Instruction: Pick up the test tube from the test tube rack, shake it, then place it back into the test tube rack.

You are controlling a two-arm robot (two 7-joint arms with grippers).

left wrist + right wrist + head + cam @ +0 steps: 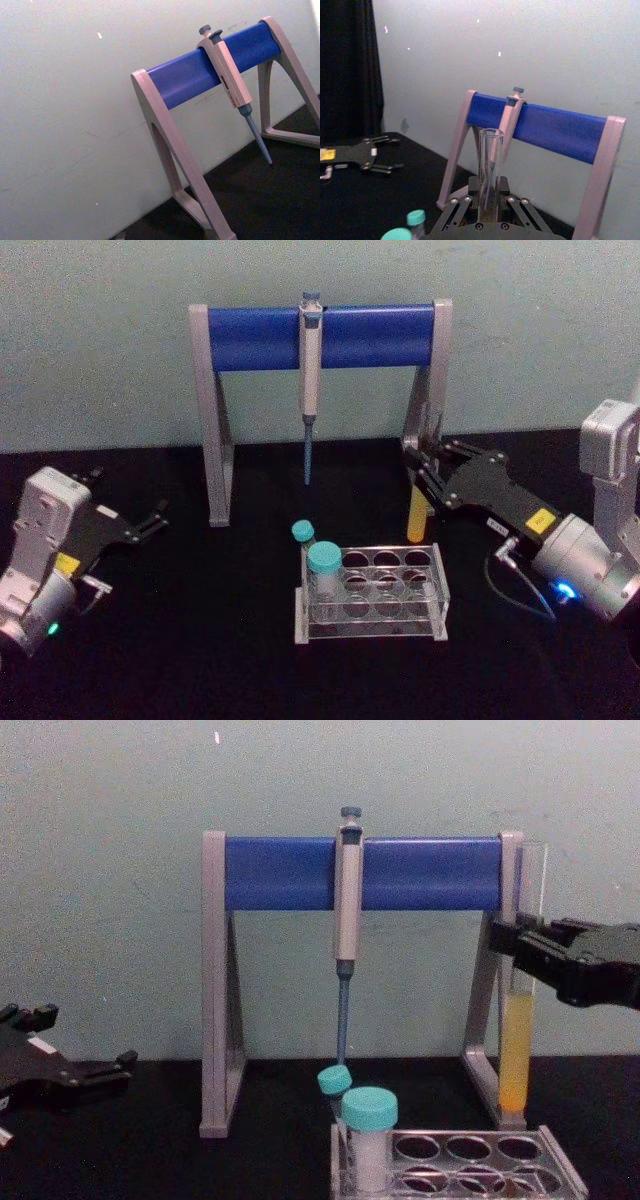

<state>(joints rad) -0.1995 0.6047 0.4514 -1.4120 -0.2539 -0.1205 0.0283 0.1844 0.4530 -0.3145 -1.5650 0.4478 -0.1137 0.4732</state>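
Idling, one left gripper [157, 520]: hung low over the black table [200, 670] at the far left, well apart from the test tube rack [437, 585]. Its jaws stood apart with nothing between them.
One pipette stand [218, 440]: grey legs under a blue crossbar [250, 337]. It stood at the back of the table, in front of the pale wall.
One pipette [311, 370]: hung from the middle of the crossbar, tip pointing down, clear of the table.
Two teal-capped tubes [324, 560]: stood in the left end of the test tube rack, the smaller cap behind and the larger cap in front.
One test tube rack: clear plastic with rows of round holes. It sat on the table in front of the pipette stand.
One test tube [417, 515]: upright and uncapped, with yellow-orange liquid in its lower part. It was out of the rack, held behind the rack's right rear corner, just beside the stand's right leg.
One right gripper [420, 465]: reached in from the right, jaws closed narrowly on the glass above the liquid.
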